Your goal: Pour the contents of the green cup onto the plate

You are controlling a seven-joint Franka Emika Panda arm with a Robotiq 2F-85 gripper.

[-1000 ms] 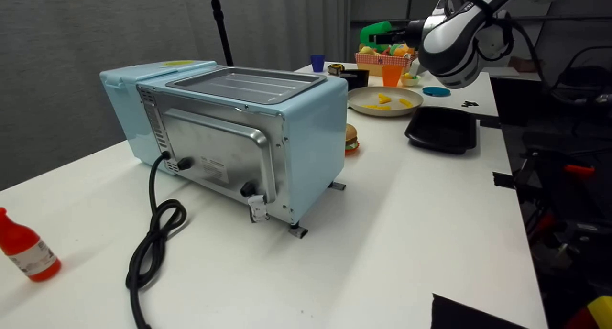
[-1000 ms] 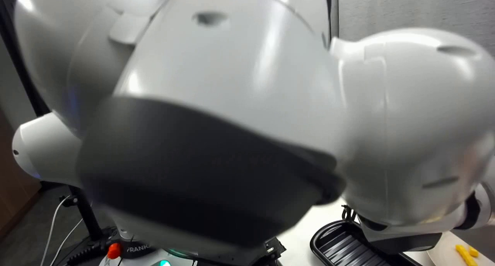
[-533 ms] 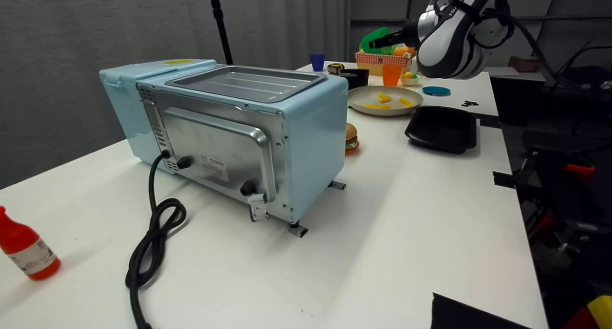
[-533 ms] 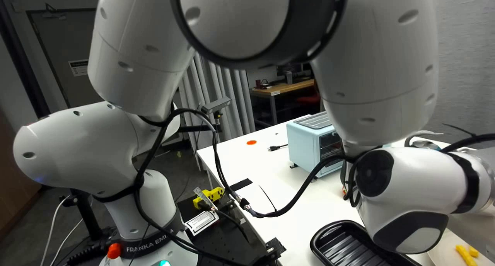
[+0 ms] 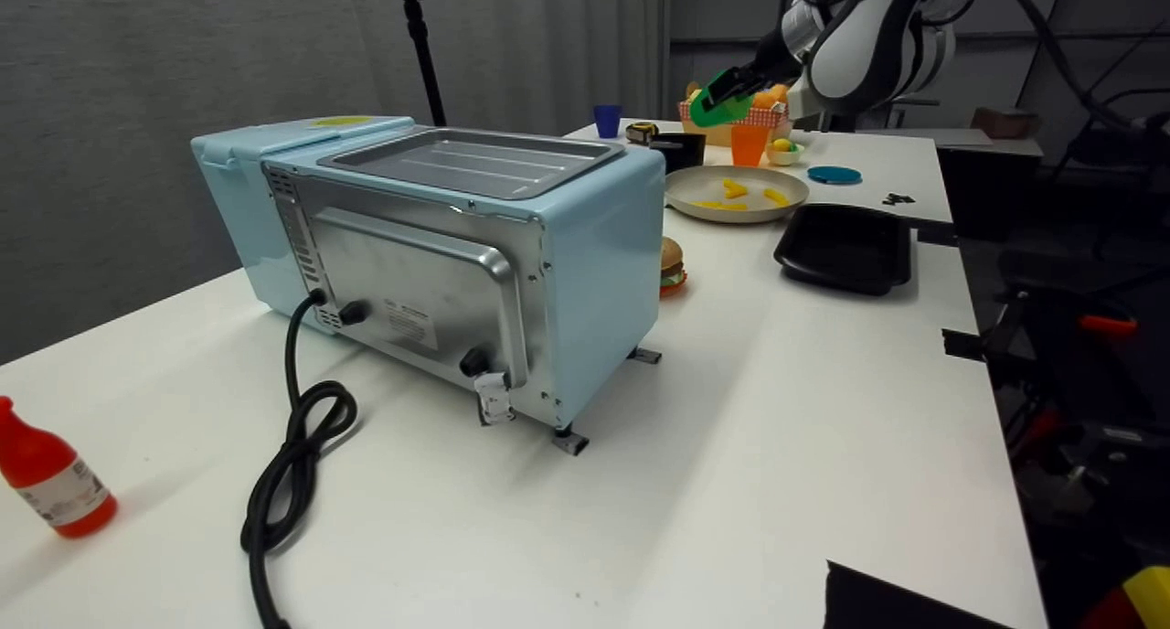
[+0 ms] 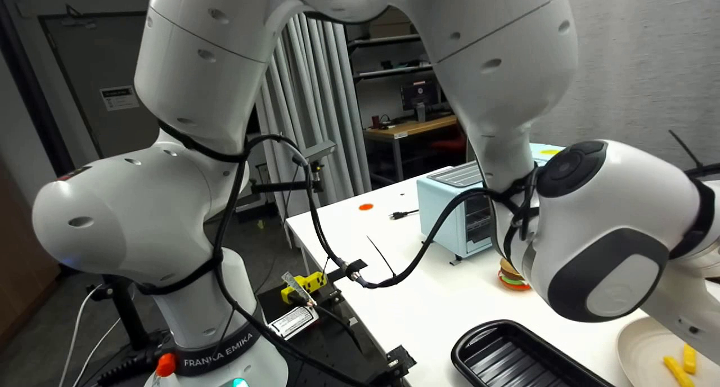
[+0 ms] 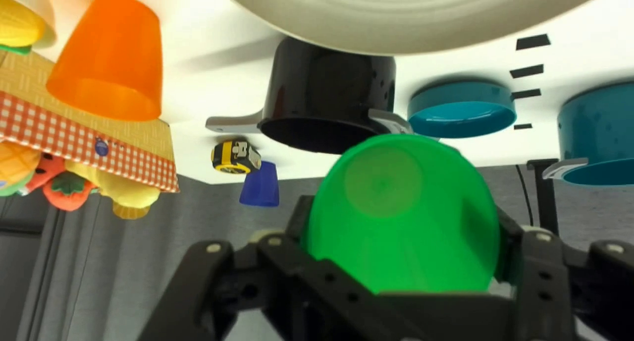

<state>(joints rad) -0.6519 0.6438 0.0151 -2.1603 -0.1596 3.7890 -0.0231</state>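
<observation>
My gripper point(image 7: 403, 227) is shut on the green cup point(image 7: 401, 207); its fingers press opposite sides of it. In the wrist view, which stands upside down, the cup's mouth faces the camera and I see no pieces inside. In an exterior view the gripper point(image 5: 731, 88) holds the tilted cup point(image 5: 718, 111) in the air, above the table and higher than the plate. The pale plate point(image 5: 696, 186) lies on the table with several yellow pieces on it. It also shows in an exterior view point(image 6: 641, 336) and the wrist view point(image 7: 416, 31).
A black dish point(image 5: 845, 245) lies near the plate. A black pot point(image 7: 329, 83), an orange cup point(image 7: 111, 58), a teal lid point(image 7: 460, 108) and a fruit basket point(image 7: 84, 133) stand around it. The blue toaster oven point(image 5: 603, 272) and a toy burger point(image 5: 672, 268) are also close.
The gripper has lowered the green cup a little, and its tilt has changed. The arm has swung away from an exterior camera that it blocked before. The yellow pieces on the plate have not moved.
</observation>
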